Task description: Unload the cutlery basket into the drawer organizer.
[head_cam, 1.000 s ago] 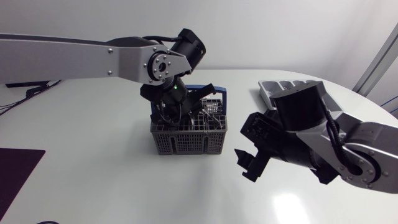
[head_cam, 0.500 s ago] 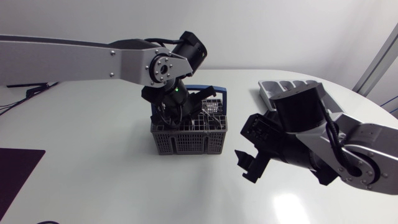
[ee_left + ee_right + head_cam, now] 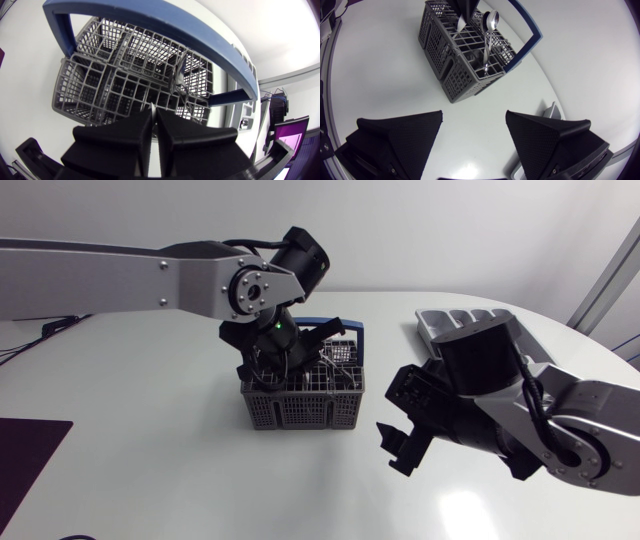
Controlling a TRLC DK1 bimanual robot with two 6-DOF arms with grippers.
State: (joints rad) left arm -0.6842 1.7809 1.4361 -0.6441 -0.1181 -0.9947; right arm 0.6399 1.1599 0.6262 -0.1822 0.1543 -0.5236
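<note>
Two grippers, one basket, one organizer, two visible spoons.

Item one: my left gripper (image 3: 154, 114) is hanging over the cutlery basket (image 3: 303, 402), tips down at its grid beside the blue handle (image 3: 150, 20). Its fingers are drawn to a narrow slit, and I cannot tell whether they are pinching a piece.

Item two: my right gripper (image 3: 472, 117) is hovering above the table (image 3: 150, 470), spread wide and empty. It is sitting between the basket and the drawer organizer (image 3: 440, 320), which is lying well apart behind my right arm.

Item three: two spoons are standing bowl-up in a basket compartment, near the left gripper.

Step in hand, as I am judging it: picking a piece out of the basket.

Next move: this is calling for a straight lift clear of grid and handle, then a carry across to the organizer.
</note>
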